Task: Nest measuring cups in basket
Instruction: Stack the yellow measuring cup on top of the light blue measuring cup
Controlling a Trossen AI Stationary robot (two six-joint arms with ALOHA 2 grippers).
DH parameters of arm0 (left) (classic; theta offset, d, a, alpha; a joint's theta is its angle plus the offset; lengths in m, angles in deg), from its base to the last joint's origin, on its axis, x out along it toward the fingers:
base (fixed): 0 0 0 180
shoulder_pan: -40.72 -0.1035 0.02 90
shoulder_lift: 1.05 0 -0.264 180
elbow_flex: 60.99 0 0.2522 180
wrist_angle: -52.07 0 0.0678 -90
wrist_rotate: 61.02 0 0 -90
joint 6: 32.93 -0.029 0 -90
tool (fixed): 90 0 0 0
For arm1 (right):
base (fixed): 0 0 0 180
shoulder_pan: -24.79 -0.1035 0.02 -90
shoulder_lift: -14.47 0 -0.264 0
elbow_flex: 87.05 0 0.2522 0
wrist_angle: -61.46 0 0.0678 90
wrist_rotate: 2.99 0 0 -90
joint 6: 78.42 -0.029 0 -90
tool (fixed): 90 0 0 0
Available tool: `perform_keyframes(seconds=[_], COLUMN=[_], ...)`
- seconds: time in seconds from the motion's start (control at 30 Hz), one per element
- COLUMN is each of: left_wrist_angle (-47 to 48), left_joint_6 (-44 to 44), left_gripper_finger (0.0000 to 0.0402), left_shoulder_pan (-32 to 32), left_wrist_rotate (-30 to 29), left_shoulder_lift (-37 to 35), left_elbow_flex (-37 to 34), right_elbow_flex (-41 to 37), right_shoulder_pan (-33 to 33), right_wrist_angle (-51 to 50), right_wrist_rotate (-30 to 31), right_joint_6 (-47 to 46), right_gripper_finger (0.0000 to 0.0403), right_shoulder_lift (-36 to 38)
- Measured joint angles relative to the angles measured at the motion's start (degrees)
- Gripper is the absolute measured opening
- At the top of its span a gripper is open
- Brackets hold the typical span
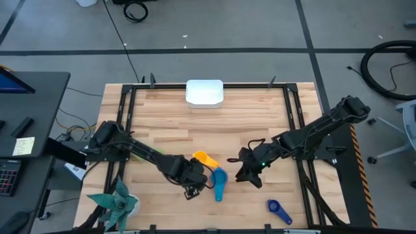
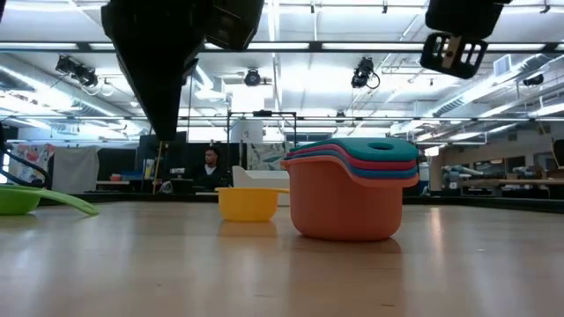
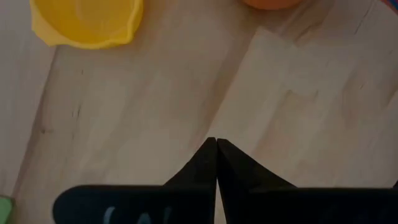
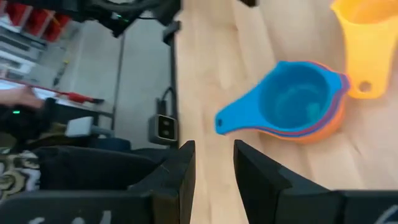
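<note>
Light-blue on top, the nested stack of cups (image 1: 219, 181) sits on the wooden surface (image 1: 208, 130) between your two arms, its handle pointing toward the near edge. The yellow cup (image 1: 204, 160) lies just beside it, the dark-blue cup (image 1: 279, 210) farther off by the near edge. The white basket (image 1: 205, 92) waits well apart at the far edge. Your left claw (image 1: 190, 190), fingers together and empty, hangs just left of the stack; the right claw (image 1: 250, 177), fingers apart and empty, is just right of it. Either could reach the stack.
</note>
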State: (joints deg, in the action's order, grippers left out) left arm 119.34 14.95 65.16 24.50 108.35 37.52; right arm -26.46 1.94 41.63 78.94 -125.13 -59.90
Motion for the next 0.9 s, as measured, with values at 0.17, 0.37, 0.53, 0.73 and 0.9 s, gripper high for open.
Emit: perform_keyframes(seconds=[0.17, 0.37, 0.53, 0.73, 0.9], left_wrist_angle=[0.8, 1.3, 1.4, 1.3, 1.2], left_joint_6=[-2.3, -5.0, -9.0, -15.8, -17.5], left_gripper_finger=[0.0011, 0.0005, 0.0008, 0.0048, 0.0091], left_shoulder_pan=[-1.5, -3.8, -6.0, -8.3, -10.7], left_wrist_rotate=[2.2, 4.6, 6.1, 5.8, 5.8], left_shoulder_lift=[0.0, -0.6, -0.8, -0.8, -0.8], left_elbow_flex=[0.0, 0.0, 0.0, 0.0, 0.0], right_elbow_flex=[0.0, 0.0, 0.0, 0.0, 0.0], right_shoulder_pan=[0.0, 0.0, 0.0, 0.0, 0.0], right_wrist_angle=[0.6, 1.2, 1.2, 1.1, 1.2], right_wrist_rotate=[-1.0, -1.0, -1.1, -1.1, -1.1], right_joint_6=[0.2, 0.3, 0.4, 0.4, -0.2], right_gripper_finger=[0.0113, 0.0113, 0.0113, 0.0113, 0.0113], right_shoulder_lift=[-0.5, -0.5, -0.5, -0.5, -0.5])
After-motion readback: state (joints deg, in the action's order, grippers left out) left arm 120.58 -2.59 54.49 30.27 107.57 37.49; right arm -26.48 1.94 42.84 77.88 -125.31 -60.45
